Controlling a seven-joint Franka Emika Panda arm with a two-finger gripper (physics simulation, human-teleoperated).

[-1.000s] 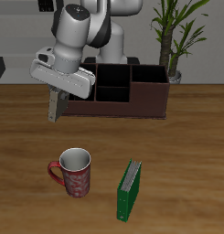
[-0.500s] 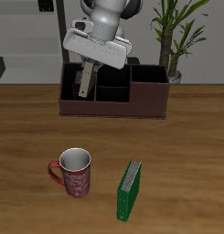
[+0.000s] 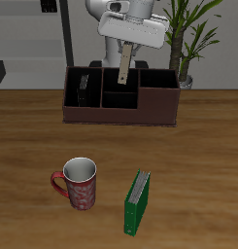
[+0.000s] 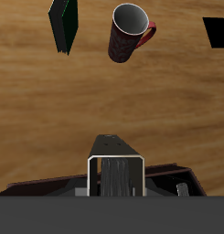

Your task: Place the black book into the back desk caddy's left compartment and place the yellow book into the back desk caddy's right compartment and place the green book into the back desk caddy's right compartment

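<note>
My gripper (image 3: pixel 125 49) holds no book; its finger looks dull tan edge-on. The finger hangs upright just above the middle of the dark brown back desk caddy (image 3: pixel 120 112). The black book (image 3: pixel 84 88) stands in the caddy's end compartment farthest from the plant. The green book (image 3: pixel 138 202) stands on edge on the table near the front edge. In the wrist view my finger sits above the caddy's rim (image 4: pixel 168 172), with the green book (image 4: pixel 63 23) farther off.
A red patterned mug (image 3: pixel 79 183) stands beside the green book near the front edge; it also shows in the wrist view (image 4: pixel 129 32). A potted plant (image 3: pixel 184 39) stands behind the caddy's far end. A dark flat shape (image 4: pixel 217 32) lies at the wrist view's edge.
My gripper has lowered the black book into the caddy's end compartment, left it there, and moved up and across, to above the caddy's middle. The black book in its compartment has come into view.
</note>
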